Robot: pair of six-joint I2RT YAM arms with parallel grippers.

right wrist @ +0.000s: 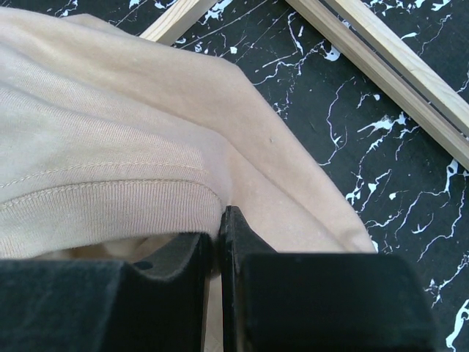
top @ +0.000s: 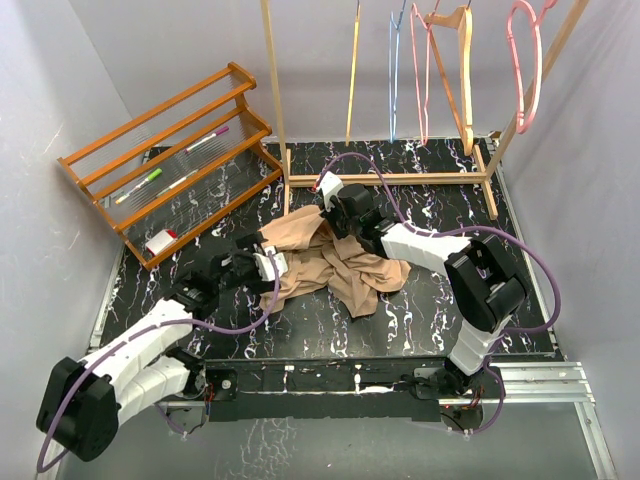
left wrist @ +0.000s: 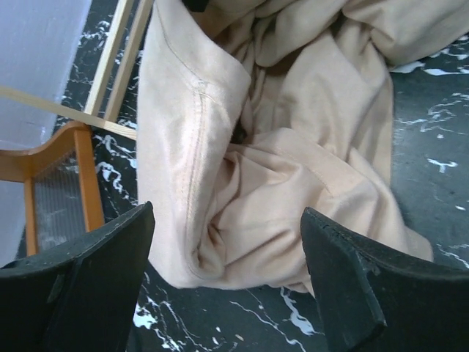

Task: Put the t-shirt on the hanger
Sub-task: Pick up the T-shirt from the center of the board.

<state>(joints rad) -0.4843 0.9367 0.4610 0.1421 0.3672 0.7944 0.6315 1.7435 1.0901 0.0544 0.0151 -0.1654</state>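
The tan t-shirt [top: 335,268] lies crumpled on the black marble table, mid-scene. My right gripper [top: 333,203] is at its far edge, shut on the ribbed collar [right wrist: 110,209] of the t-shirt [right wrist: 124,110]; the jaws [right wrist: 220,231] pinch the fabric tight. My left gripper [top: 262,266] is at the shirt's left side, open. Its two fingers [left wrist: 88,279] stand wide apart just short of a folded, seamed edge of the t-shirt [left wrist: 293,154], with nothing between them. The mustard-yellow hanger [top: 353,75] hangs on the rail at the back, apart from both grippers.
An orange wooden shelf rack [top: 170,160] with markers stands at back left; its corner [left wrist: 58,158] shows beside my left finger. Blue [top: 394,70], pink [top: 527,65] and light wooden [top: 462,60] hangers share the rail. The rail's wooden base bars [right wrist: 388,66] lie just beyond the shirt.
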